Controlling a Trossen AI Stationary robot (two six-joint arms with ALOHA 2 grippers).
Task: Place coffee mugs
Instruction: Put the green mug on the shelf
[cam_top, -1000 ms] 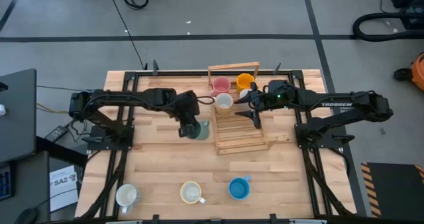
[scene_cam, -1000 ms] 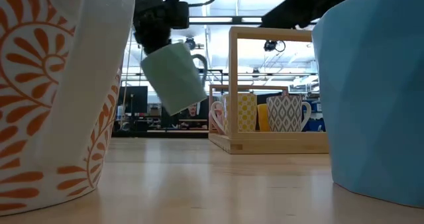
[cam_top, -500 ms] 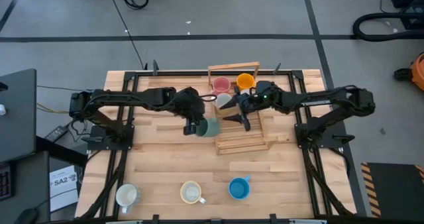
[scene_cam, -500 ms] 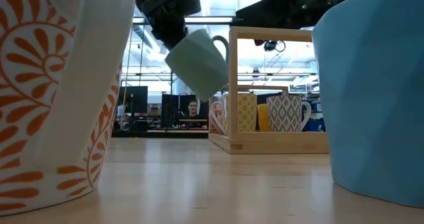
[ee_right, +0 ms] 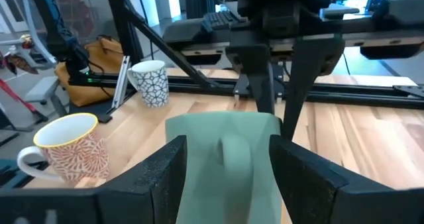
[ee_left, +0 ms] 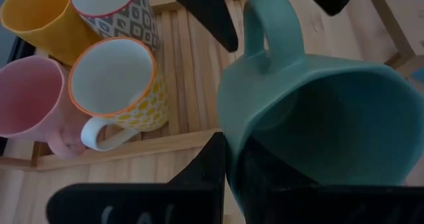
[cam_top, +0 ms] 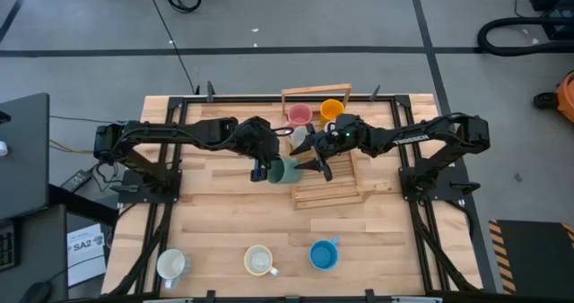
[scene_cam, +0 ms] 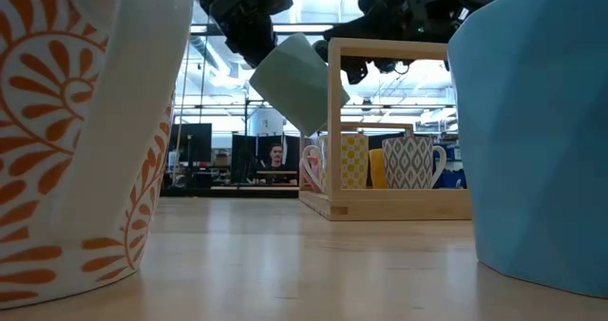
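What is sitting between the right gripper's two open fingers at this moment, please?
The green mug held by the left gripper sits there, its handle toward the right gripper, whose fingers flank it; the right wrist view shows this.

1. You have the wooden rack [cam_top: 325, 179] at the table's [cam_top: 215, 222] far middle.
2. Four mugs [cam_top: 299, 116] stand in the rack's far end.
3. The held mug [cam_top: 285, 171] hangs at the rack's left edge, between the left gripper [cam_top: 261, 169] on its left and the right gripper [cam_top: 316, 159] on its right.
4. Three mugs [cam_top: 258, 260] line the near edge, well apart.
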